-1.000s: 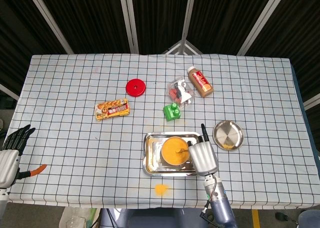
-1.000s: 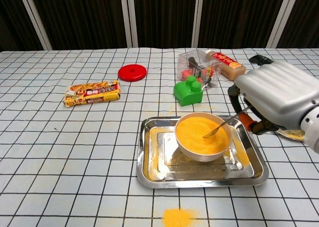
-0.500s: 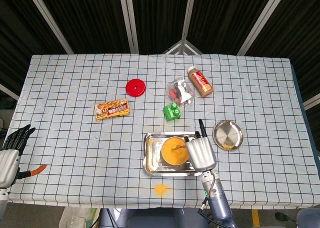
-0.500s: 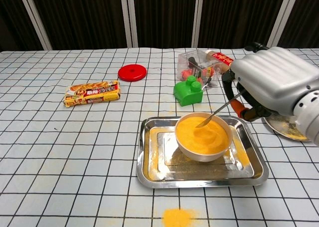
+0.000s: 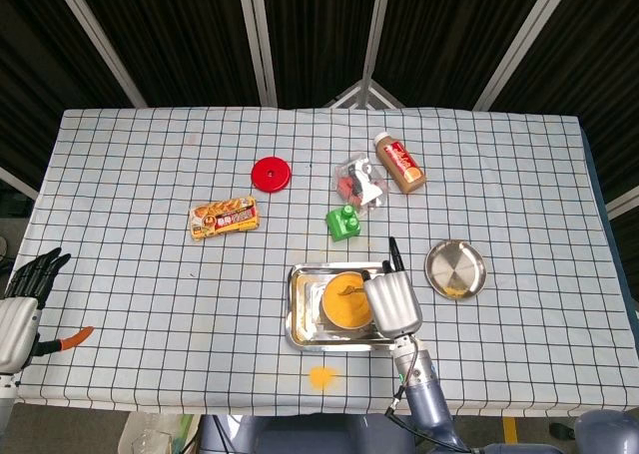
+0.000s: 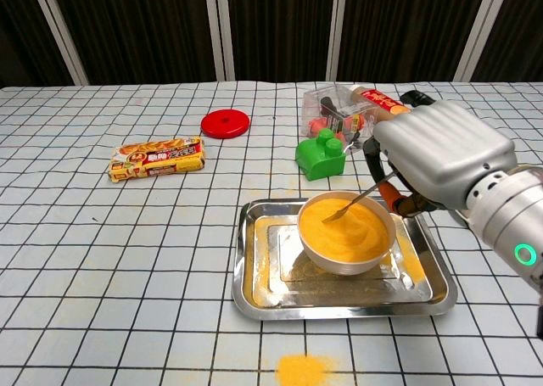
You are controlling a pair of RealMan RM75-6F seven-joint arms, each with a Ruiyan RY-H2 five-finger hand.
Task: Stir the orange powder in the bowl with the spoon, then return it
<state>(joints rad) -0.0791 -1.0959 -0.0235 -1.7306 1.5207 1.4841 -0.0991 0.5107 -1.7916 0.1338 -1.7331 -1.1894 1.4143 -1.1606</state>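
A white bowl [image 6: 344, 254] full of orange powder [image 6: 344, 225] stands on a steel tray [image 6: 254, 284], in the head view the bowl [image 5: 344, 302] sits mid-tray [image 5: 303, 329]. My right hand [image 6: 441, 161] holds a metal spoon [image 6: 352, 204] by its handle, the tip dipped in the powder's far left side. In the head view the right hand [image 5: 391, 302] covers the bowl's right part. My left hand [image 5: 22, 304] hangs off the table's left edge, fingers apart, holding nothing.
Spilled orange powder [image 6: 303, 370] lies in front of the tray. A green block [image 6: 321, 157], clear box [image 6: 335, 110], brown bottle [image 5: 399, 163], red lid [image 6: 225, 124] and snack packet [image 6: 156, 159] lie further back. A round steel dish [image 5: 455, 268] sits right of the tray.
My right hand has moved left over the bowl, sweeping the spoon's tip through the powder from the middle toward the far left. The left hand has not moved.
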